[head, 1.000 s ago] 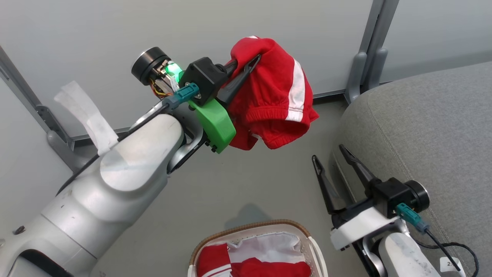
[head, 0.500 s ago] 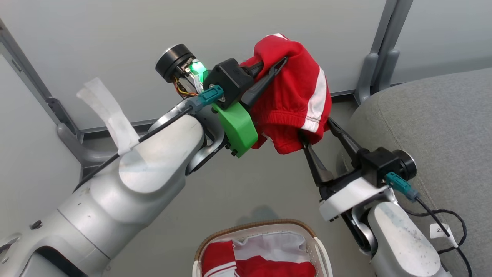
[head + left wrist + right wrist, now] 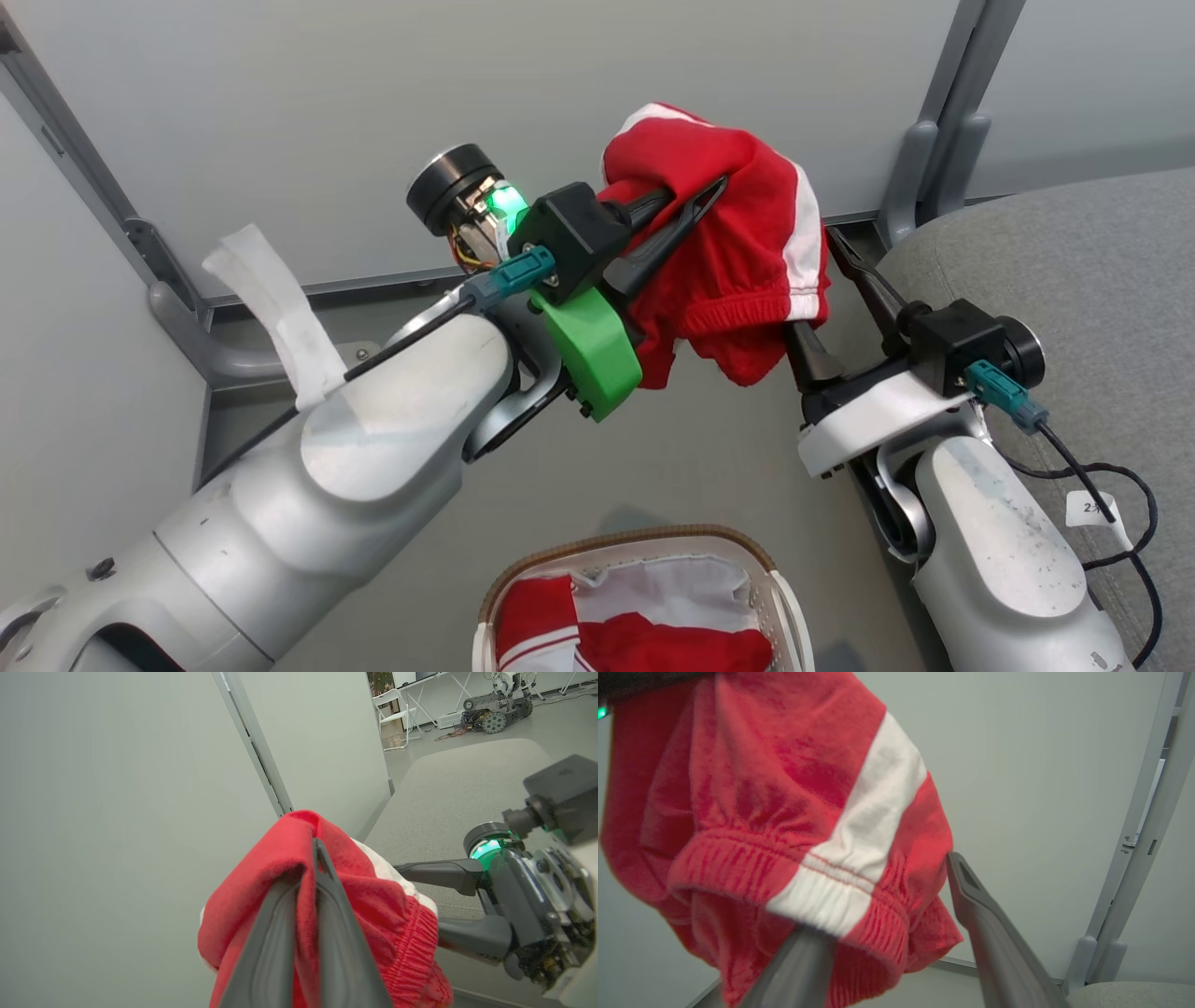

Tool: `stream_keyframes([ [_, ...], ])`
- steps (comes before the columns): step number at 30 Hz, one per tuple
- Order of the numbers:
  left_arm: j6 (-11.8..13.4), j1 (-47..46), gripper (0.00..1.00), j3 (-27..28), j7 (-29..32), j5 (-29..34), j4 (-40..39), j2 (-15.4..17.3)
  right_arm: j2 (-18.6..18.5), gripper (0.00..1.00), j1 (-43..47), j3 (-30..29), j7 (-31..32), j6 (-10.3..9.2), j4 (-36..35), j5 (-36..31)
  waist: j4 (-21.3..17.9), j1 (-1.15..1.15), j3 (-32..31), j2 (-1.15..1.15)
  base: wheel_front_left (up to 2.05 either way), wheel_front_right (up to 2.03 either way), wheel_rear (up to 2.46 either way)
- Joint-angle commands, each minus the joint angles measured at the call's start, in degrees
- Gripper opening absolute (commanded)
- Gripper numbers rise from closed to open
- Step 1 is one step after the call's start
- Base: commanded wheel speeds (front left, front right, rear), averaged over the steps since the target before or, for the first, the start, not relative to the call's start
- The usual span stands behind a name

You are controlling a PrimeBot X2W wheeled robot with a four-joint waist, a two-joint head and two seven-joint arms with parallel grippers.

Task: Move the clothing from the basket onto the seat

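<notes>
A bright red garment (image 3: 738, 252) with a white stripe hangs in the air, high over the floor. My left gripper (image 3: 695, 191) is shut on its upper fold, with both fingers (image 3: 315, 847) pinched through the red cloth (image 3: 373, 891). My right gripper (image 3: 803, 261) stands open at the ribbed hem (image 3: 784, 788). One finger is tucked under the hem and the other finger (image 3: 966, 891) is bare beside it. Below, the white basket (image 3: 635, 541) holds more red clothing (image 3: 635, 644) on its white liner (image 3: 672, 588). The grey seat (image 3: 1074, 252) lies to the right.
Pale partition walls and grey metal posts (image 3: 943, 112) stand close behind the arms. A black cable with a white tag (image 3: 1102, 509) trails from the right wrist over the seat edge. Bare grey floor (image 3: 672, 457) lies between basket and wall.
My right gripper has risen from beside the seat up to the garment's hem, still open. The left gripper has carried the garment a little to the right. The view has shifted slightly.
</notes>
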Motion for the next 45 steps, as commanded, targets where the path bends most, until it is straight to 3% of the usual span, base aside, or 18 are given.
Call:
stream_keyframes([
  [1, 0.39, 1.49, 0.00, 0.22, -0.48, -0.94, 0.22, 0.48, -0.21, 0.00, -0.61, -0.13, -0.28, -0.06, 0.22, 0.26, -0.15, 0.00, 0.08, 0.00, 0.00, 0.00, 0.00],
  [9, 1.86, 7.90, 0.00, 1.35, -2.81, -4.06, 1.74, 0.81, -0.21, 0.00, -1.45, -1.15, -0.28, -0.06, 0.49, -0.53, -0.65, 0.00, 0.42, 0.00, 0.00, 0.00, 0.00],
  [10, 1.96, 8.85, 0.04, 1.56, -3.20, -4.43, 2.16, 0.71, -0.23, 0.00, -1.51, -1.42, -0.28, -0.06, 0.45, -0.64, -0.70, 0.00, 0.43, 0.00, 0.00, 0.00, 0.00],
  [12, 2.26, 10.46, 0.47, 1.99, -3.91, -4.72, 2.70, 0.55, -0.21, 0.00, -1.54, -1.77, -0.28, -0.06, 0.30, -0.68, -0.77, 0.00, 0.47, 0.00, 0.00, 0.00, 0.00],
  [13, 2.30, 11.10, 1.00, 2.11, -4.20, -4.51, 2.84, 0.56, -0.22, 0.00, -1.55, -1.99, -0.28, -0.06, 0.19, -0.86, -0.79, 0.00, 0.49, 0.00, 0.00, 0.00, 0.00],
  [24, 3.17, 22.51, 1.00, 9.30, -5.16, -1.83, 1.79, -2.10, -0.20, 0.00, -0.90, -4.26, -0.29, -0.06, -1.59, -3.95, -0.44, 0.00, 0.65, 0.00, 0.00, 0.00, 0.00],
  [34, 1.56, 34.01, 1.00, 17.93, -5.18, 3.09, 0.88, -6.09, -0.20, 0.00, 1.73, -6.73, -0.28, -0.06, -3.15, -5.19, -0.17, 0.00, 0.41, 0.00, 0.00, 0.00, 0.00],
  [45, 0.14, 40.69, 1.00, 22.98, -5.12, 8.35, 1.89, -8.57, -0.21, 0.00, 4.06, -7.78, -0.28, -0.06, -3.01, -5.30, 0.06, 0.00, -0.30, 0.00, 0.00, 0.00, 0.00],
])
